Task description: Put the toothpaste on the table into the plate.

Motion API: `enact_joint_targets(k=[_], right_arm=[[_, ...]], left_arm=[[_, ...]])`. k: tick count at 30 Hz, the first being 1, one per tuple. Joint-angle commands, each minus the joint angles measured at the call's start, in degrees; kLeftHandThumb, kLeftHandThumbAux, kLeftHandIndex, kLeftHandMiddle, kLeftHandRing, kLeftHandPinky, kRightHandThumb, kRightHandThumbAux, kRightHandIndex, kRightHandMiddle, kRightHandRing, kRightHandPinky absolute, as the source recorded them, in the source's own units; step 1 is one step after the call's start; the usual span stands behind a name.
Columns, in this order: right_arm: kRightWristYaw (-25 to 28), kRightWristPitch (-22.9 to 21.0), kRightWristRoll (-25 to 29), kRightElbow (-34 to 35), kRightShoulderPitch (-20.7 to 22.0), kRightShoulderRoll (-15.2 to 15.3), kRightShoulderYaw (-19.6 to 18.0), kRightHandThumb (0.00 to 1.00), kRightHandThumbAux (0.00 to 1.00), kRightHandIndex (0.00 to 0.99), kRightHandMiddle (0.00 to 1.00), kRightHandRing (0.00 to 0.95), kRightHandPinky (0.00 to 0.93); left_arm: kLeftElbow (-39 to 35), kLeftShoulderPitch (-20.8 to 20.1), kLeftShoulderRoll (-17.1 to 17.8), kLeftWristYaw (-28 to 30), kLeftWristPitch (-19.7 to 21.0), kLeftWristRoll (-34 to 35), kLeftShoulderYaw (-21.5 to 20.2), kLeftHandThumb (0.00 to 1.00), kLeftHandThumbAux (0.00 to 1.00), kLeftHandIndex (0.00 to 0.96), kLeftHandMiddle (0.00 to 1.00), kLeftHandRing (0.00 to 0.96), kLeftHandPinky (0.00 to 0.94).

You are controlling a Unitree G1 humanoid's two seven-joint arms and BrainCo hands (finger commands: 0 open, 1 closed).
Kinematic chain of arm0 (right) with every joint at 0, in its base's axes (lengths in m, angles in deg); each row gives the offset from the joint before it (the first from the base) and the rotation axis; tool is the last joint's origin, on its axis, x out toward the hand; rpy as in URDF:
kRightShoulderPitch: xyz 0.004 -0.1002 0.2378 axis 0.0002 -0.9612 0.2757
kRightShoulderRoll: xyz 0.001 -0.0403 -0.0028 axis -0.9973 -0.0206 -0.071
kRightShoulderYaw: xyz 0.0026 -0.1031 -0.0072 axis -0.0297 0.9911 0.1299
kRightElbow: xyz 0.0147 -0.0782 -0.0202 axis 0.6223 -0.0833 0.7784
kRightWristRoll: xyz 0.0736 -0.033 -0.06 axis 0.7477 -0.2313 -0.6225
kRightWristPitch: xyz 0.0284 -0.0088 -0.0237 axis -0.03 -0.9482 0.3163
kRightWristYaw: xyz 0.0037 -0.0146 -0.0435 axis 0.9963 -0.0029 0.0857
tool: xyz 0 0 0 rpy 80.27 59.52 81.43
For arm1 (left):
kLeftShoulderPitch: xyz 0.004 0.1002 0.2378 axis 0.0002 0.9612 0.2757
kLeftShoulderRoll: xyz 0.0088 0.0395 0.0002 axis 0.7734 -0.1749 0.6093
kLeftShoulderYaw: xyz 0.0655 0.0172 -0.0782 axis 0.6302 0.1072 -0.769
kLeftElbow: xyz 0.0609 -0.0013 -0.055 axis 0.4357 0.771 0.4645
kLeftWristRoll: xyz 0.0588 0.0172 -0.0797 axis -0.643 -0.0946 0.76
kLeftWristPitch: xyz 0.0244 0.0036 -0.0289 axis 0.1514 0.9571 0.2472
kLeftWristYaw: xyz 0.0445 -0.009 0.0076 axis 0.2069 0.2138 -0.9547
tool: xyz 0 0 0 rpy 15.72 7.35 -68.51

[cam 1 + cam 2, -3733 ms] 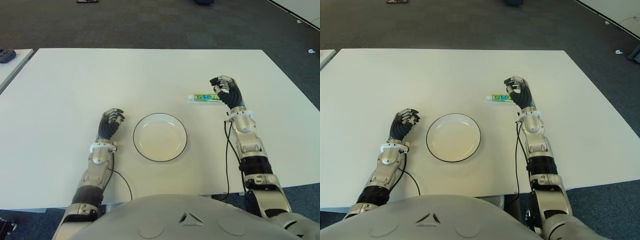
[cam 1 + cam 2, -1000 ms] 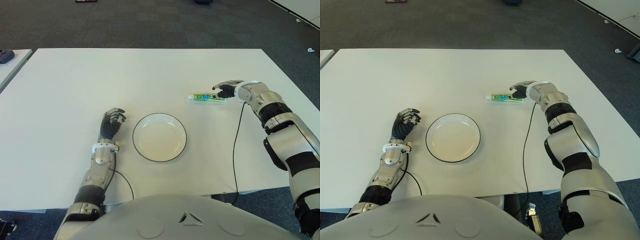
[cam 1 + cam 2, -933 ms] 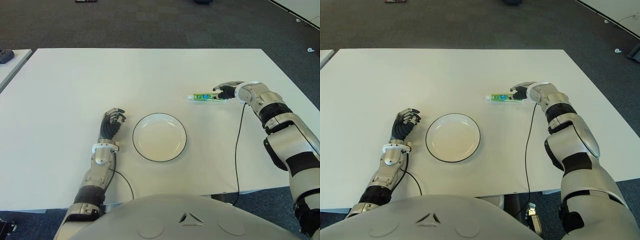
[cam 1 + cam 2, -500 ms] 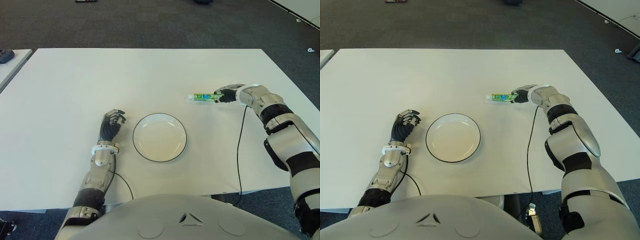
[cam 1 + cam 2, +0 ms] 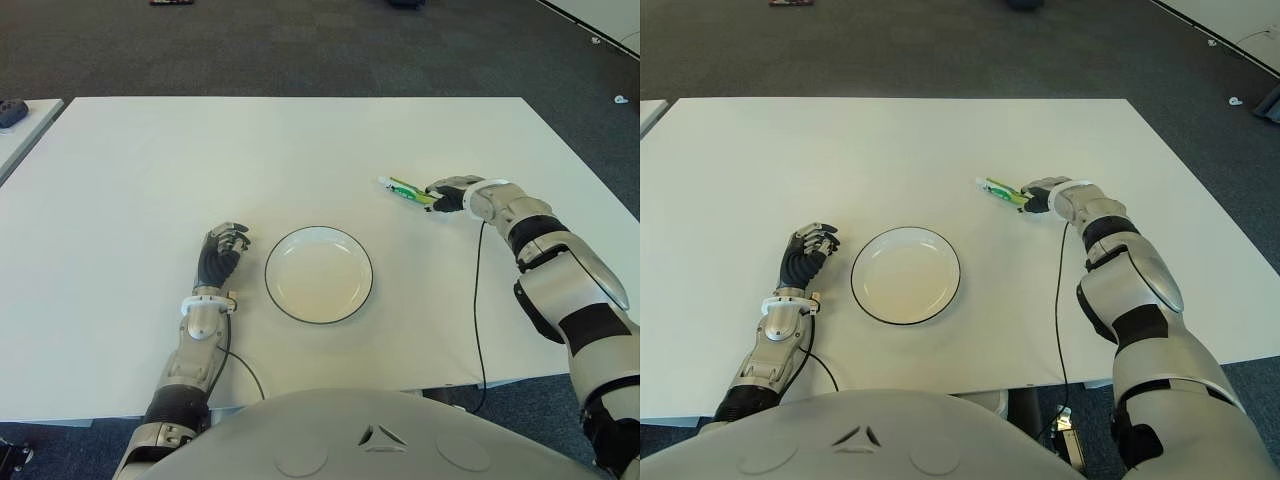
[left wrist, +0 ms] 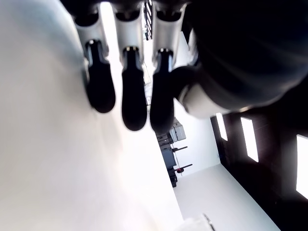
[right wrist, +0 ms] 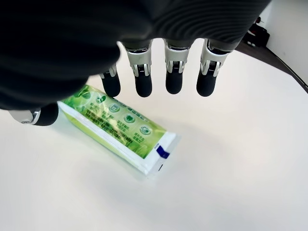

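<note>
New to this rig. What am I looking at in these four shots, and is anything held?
It is a humanoid robot with two finger hands. Two pictures come from its head camera, looking down at a white table; the other two come from cameras on each wrist. On the table lie a white plate and a green toothpaste tube. The right hand is at the tube's near end, fingers spread over it in its wrist view, not closed on it. The left hand, curled and empty, shows left of the plate.
</note>
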Motion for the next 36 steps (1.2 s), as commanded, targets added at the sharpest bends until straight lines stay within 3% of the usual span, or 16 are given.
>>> enact_joint_targets(k=[1, 22, 36], right_arm=[[-2.2, -1.4, 0.4, -2.0, -1.8, -3.5, 0.1, 0.532, 0.179, 0.000, 0.000, 0.000, 0.000], [-4.4, -3.1, 1.4, -2.5, 1.4, -7.9, -0.8, 0.581, 0.268, 0.000, 0.000, 0.000, 0.000], [-5.1, -5.0, 0.6, -3.0, 2.1, -11.4, 0.0, 0.609, 0.305, 0.000, 0.000, 0.000, 0.000]], left_arm=[[0.3, 1.8, -0.3, 0.1, 2.3, 0.2, -0.4, 0.704, 0.719, 0.428, 0.549, 0.554, 0.522], [-4.7, 3.6, -1.3, 0.8, 7.6, 1.1, -1.1, 0.703, 0.718, 0.428, 0.539, 0.542, 0.511], [-5.1, 3.9, -1.5, 0.7, 7.3, 1.4, -0.9, 0.701, 0.718, 0.428, 0.538, 0.542, 0.511]])
